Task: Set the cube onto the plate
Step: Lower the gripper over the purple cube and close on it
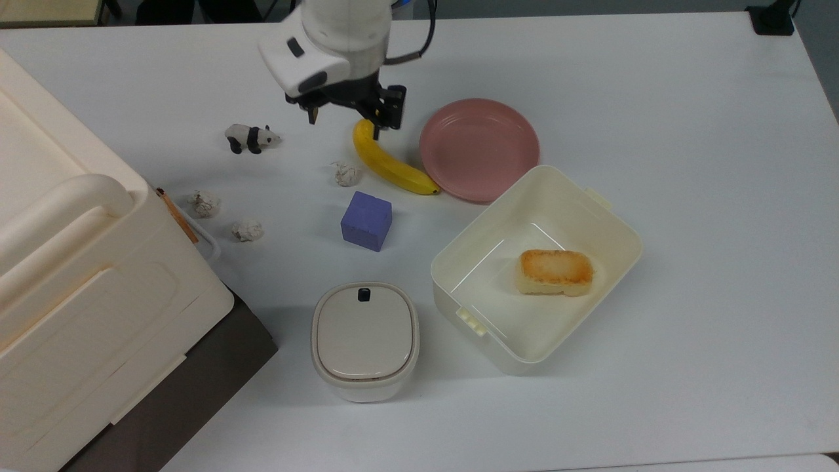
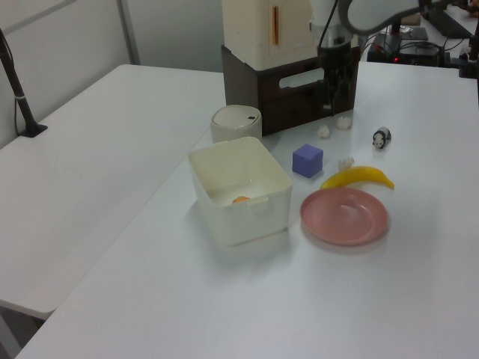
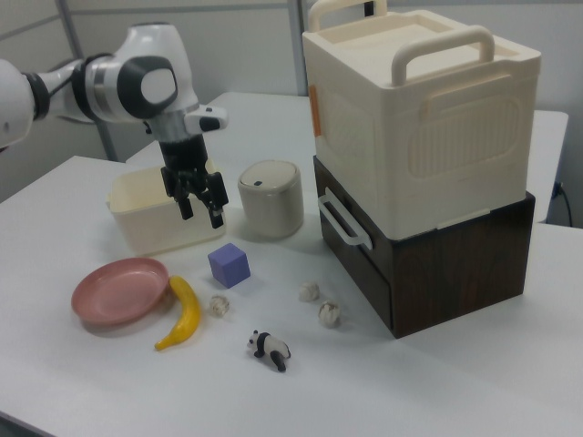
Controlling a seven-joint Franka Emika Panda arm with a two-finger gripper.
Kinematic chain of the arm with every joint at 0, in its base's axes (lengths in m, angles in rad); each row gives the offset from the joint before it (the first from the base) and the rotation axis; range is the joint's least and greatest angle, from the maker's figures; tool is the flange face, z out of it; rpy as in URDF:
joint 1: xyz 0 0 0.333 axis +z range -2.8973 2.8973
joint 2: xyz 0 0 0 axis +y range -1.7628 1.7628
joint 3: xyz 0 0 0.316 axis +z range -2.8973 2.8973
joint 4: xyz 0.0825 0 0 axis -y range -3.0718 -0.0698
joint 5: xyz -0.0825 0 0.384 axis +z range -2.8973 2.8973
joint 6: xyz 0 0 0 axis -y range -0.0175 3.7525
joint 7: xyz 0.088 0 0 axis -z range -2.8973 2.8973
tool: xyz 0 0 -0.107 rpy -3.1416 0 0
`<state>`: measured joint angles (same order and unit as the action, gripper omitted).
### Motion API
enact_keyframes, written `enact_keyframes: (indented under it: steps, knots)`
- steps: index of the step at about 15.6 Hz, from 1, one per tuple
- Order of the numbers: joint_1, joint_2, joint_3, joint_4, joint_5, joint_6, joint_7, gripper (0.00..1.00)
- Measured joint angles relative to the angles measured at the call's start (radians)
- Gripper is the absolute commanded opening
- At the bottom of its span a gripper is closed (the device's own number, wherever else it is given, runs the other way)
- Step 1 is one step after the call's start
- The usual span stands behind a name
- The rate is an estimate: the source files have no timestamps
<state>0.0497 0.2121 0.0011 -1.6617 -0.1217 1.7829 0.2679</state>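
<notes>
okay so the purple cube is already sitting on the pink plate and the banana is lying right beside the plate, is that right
Not quite. The cube sits on the bare table, apart from the empty plate, as the top view shows. The banana does lie right beside the plate.
</notes>
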Motion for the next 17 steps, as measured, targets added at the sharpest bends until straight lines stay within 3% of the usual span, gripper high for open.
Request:
enact_keyframes:
  steps: [3,8,17]
  knots:
    - [0.017,0.023,0.0,-0.045,-0.007,0.107,0.007,1.0]
    - [0.028,0.086,0.0,-0.07,-0.02,0.312,0.193,1.0]
    - [0.033,0.145,0.0,-0.071,-0.043,0.347,0.346,1.0]
